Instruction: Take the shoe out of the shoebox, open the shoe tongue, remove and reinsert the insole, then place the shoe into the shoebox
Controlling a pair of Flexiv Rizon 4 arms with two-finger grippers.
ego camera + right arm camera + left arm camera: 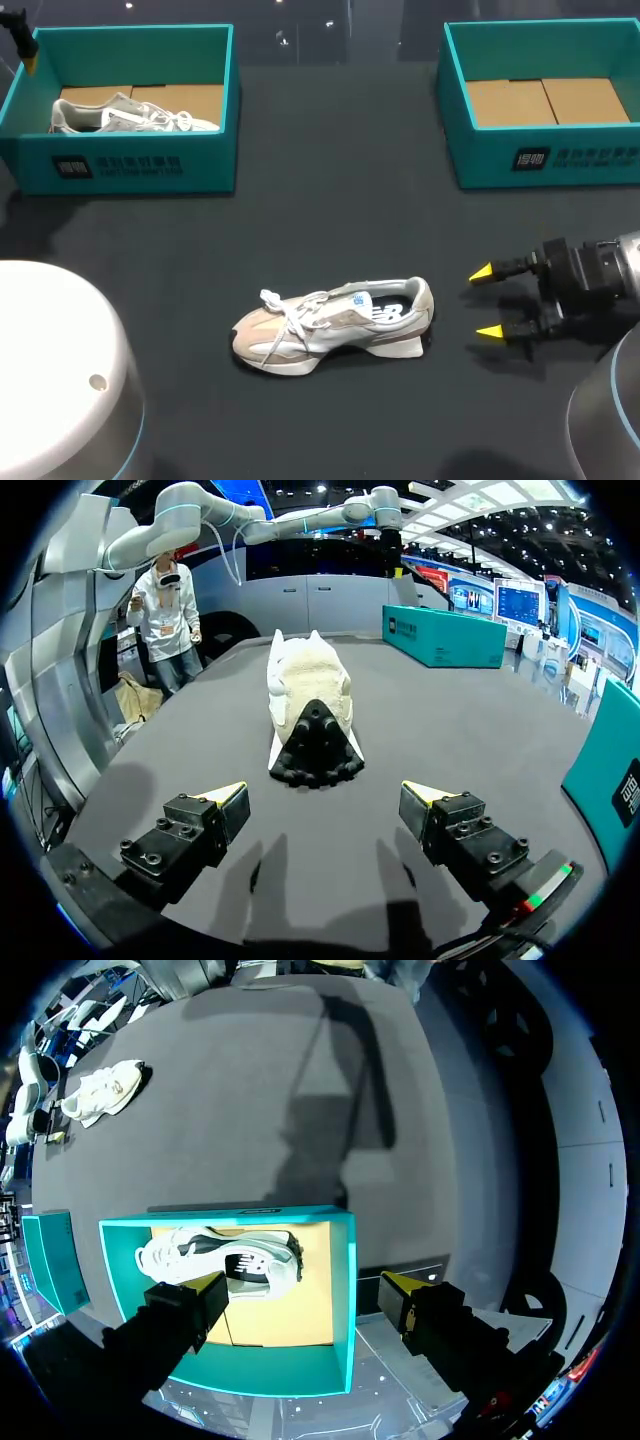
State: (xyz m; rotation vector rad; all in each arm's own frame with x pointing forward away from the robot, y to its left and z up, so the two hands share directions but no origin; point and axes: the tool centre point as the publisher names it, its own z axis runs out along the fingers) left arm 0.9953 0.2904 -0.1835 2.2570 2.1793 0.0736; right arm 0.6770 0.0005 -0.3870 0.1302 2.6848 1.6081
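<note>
A beige and white shoe [335, 325] lies on its sole mid-table, toe to the left. My right gripper [487, 302] hovers open just right of its heel, a short gap away. In the right wrist view the shoe's heel [310, 705] sits ahead of the open gripper [325, 800], nothing between the fingers. A second shoe [130, 115] lies inside the left teal shoebox [130, 165]. My left gripper [28, 50] is at that box's far left corner. The left wrist view looks down past the open gripper [305, 1295] onto the boxed shoe [225, 1260]; the table shoe [100, 1090] is far off.
A second teal shoebox [545, 160] stands at the back right with only its cardboard floor showing; its wall [610, 770] is well back from my right gripper. The left box [440, 635] shows far ahead. Dark tabletop [330, 220] lies between the boxes and the shoe.
</note>
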